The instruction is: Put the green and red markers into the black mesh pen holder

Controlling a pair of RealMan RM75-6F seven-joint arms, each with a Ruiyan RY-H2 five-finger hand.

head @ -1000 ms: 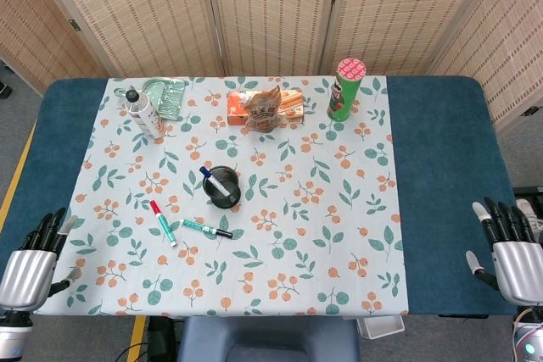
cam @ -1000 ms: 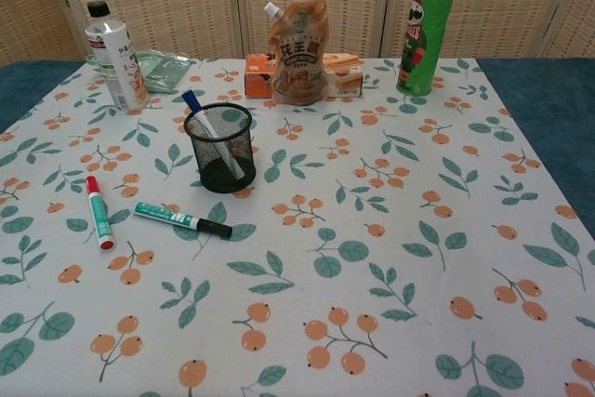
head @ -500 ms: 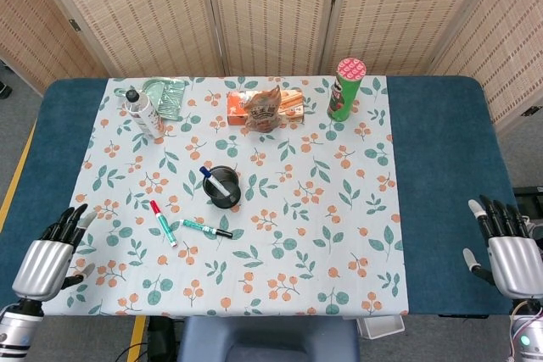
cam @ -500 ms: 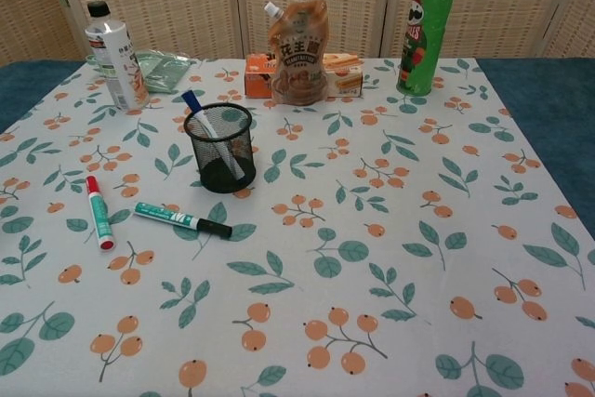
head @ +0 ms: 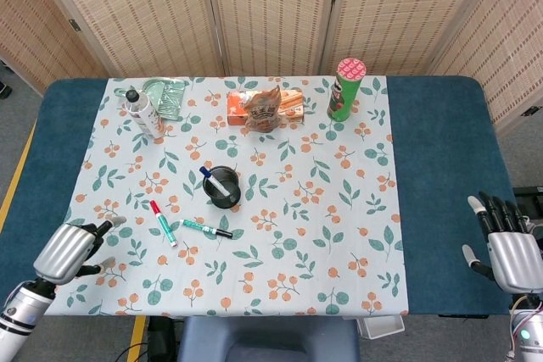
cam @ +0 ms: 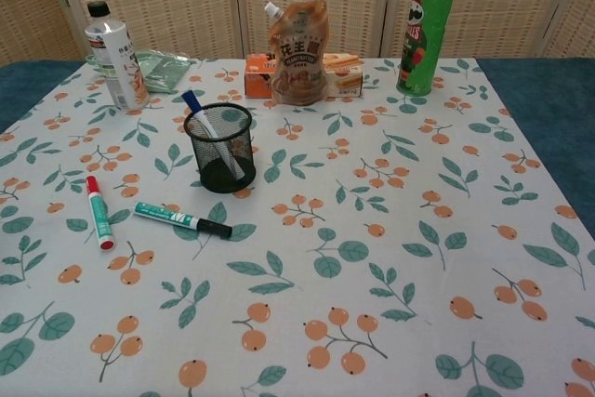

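Fingers [head: 95,229] of the left hand [head: 66,252] are spread and empty at the bench's near-left edge; the right hand [head: 514,253], fingers also apart, hovers off the near-right edge. The green marker [head: 206,229] lies just before the black mesh pen holder [head: 223,186], the red marker [head: 163,222] to its near left, open cloth around them.

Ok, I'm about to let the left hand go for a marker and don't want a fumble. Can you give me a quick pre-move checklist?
1. Left hand holds nothing: ok.
2. Red marker lies flat on the cloth, free of other things: ok.
3. Green marker lies flat, apart from the red one: ok.
4. Pen holder upright with room inside: ok; one blue pen already leans in it.
5. Right hand at the table's far edge, away from the markers: ok.
6. Finger spread wide enough for a marker: cannot tell.
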